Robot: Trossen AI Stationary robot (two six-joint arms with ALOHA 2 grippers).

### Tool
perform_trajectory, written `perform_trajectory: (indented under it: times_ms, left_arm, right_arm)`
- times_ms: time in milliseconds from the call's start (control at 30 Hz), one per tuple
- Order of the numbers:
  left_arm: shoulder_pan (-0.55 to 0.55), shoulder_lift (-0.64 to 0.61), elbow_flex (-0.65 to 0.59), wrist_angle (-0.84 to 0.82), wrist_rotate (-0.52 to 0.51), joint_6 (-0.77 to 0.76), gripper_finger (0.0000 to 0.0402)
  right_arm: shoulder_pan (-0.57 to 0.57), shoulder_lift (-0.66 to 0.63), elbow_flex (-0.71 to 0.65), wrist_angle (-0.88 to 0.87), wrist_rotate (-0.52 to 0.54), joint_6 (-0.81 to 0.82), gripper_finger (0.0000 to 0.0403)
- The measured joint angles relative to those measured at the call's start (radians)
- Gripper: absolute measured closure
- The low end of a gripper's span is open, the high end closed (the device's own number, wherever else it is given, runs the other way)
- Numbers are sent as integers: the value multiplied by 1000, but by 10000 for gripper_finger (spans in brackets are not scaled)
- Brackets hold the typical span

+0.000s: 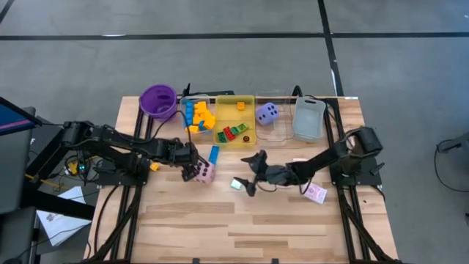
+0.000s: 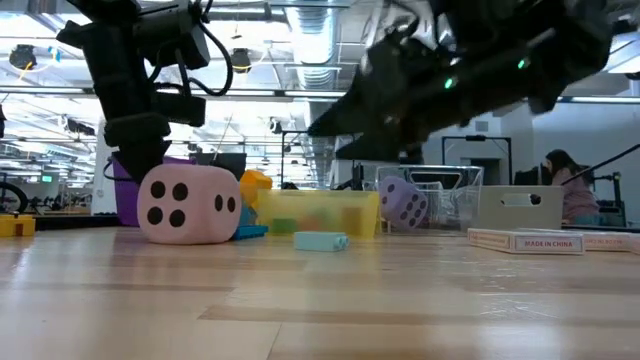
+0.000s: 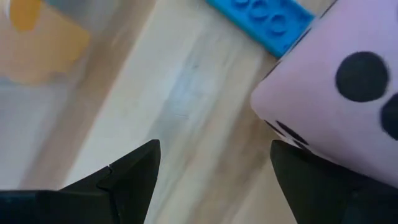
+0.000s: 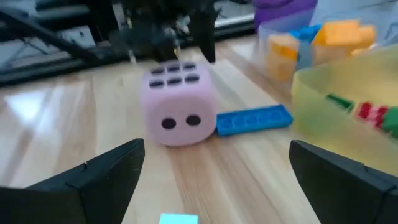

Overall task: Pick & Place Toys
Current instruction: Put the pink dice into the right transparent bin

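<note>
Purple cup at the table's far edge, clear, yellow and grey trays beside it

Pale grained wooden table, matt pink die, translucent plastic yellow tray, studded plastic blue block.

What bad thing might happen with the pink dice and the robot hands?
The left gripper stands open right beside the pink die, off to one side, so closing now might just nudge it and roll it away. The blue block lies close by and could get bumped. The right gripper, open nearby, might collide if both reach in.
</note>
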Motion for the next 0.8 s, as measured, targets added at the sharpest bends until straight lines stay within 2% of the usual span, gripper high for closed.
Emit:
perform_trajectory:
  times_ms: [167,400,500,667,800]
  left_arm:
    - [0,-8,0,9,75,-82,105]
    - [0,-21,0,49,153,-133,105]
    - [0,-28,0,67,152,-133,105]
    - [0,-28,0,92,151,-133,105]
    - [0,-28,0,104,151,-133,105]
  right_arm:
    - [-9,118,68,41,-4,-14,10]
    - [-11,141,103,141,-14,-143,10]
    - [-26,141,102,160,-58,-201,10]
    - [-52,141,102,164,-153,-203,10]
    - [-85,141,102,160,-268,-184,10]
